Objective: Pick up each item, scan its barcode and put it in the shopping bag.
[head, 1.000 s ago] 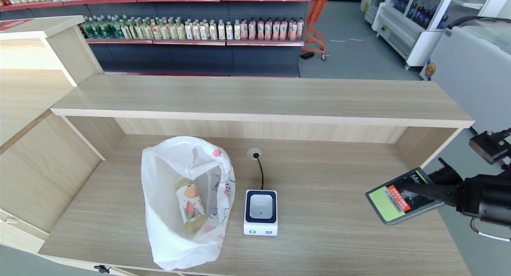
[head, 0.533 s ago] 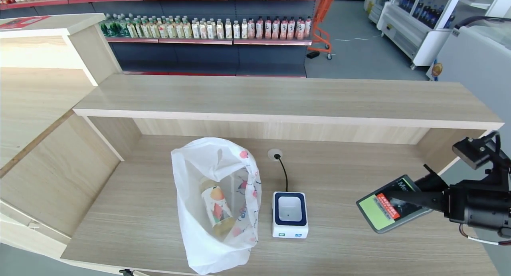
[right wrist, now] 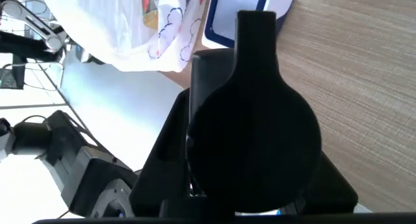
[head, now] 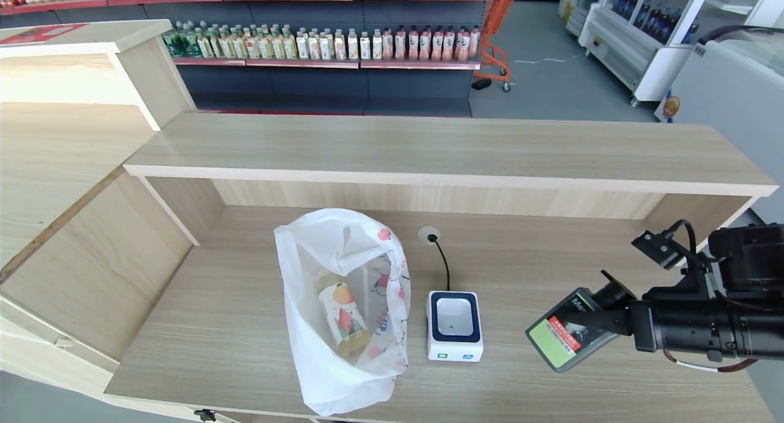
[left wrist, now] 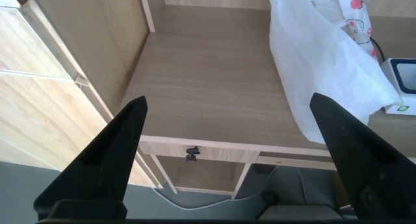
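The light wood tabletop (head: 551,258) carries 2 things: a white shopping bag (head: 315,368) near its middle and a scanner (head: 454,343) just right of it.

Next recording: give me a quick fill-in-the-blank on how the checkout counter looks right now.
The bag holds one ___. The scanner stands between the bag and the flat ___, which the right pincer grips above the counter. The left pincer is ___.
Missing words: bottle; packet; open.
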`<state>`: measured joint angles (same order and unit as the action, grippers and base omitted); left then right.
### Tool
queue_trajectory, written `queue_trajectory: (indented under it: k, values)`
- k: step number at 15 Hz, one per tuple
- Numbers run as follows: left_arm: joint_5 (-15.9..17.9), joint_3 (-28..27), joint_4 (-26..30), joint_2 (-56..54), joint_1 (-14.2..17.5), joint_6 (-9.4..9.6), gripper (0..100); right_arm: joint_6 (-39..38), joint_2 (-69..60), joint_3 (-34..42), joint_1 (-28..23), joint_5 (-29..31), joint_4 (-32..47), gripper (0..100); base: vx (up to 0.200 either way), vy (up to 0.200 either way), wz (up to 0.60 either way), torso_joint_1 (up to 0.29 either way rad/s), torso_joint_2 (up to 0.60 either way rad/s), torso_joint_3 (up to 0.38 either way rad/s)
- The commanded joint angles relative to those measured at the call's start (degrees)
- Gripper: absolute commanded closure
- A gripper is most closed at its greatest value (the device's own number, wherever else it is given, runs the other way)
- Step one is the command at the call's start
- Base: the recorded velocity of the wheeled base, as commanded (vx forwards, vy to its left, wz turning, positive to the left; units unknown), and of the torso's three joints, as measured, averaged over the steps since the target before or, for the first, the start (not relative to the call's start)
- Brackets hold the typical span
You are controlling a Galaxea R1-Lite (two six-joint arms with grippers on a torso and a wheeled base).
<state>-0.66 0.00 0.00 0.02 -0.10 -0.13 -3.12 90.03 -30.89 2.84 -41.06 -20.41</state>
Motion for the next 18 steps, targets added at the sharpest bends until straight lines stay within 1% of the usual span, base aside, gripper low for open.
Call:
queue_trajectory:
  k: [1, 3, 5, 8, 12, 16, 18]
  values:
    - [-0.04, 0.00, 0.00, -0.02, 0.01, -0.04, 0, 0.04, 3.49, -1.01, 1.91, -0.07, 0.02, 100, 0.000, 0.000, 0.00, 0.000, 0.00, 0.000]
    - [-0.04, 0.00, 0.00, -0.02, 0.01, -0.04, 0, 0.04, 5.33, -1.72, 3.40, 0.01, -1.65, 100, 0.000, 0.000, 0.00, 0.000, 0.00, 0.000]
    - [-0.04, 0.00, 0.00, -0.02, 0.01, -0.04, 0, 0.13, 9.20, -1.80, 5.16, 0.36, -6.66, 100, 0.000, 0.000, 0.00, 0.000, 0.00, 0.000]
    - [-0.04, 0.00, 0.00, -0.02, 0.01, -0.04, 0, 0.66, 12.28, -1.89, 5.51, 2.21, -10.09, 100, 0.000, 0.000, 0.00, 0.000, 0.00, 0.000]
    - [-0.04, 0.00, 0.00, -0.02, 0.01, 0.05, 0, 0.84, 15.09, -2.42, 6.30, 2.03, -10.88, 100, 0.000, 0.000, 0.00, 0.000, 0.00, 0.000]
    - [-0.04, 0.00, 0.00, -0.02, 0.01, 0.05, 0, 0.75, 19.31, -3.56, 8.32, 2.21, -16.07, 100, 0.000, 0.000, 0.00, 0.000, 0.00, 0.000]
    - [-0.04, 0.00, 0.00, -0.02, 0.10, 0.05, 0, 0.75, 21.07, -5.14, 8.85, 2.74, -16.95, 100, 0.000, 0.000, 0.00, 0.000, 0.00, 0.000]
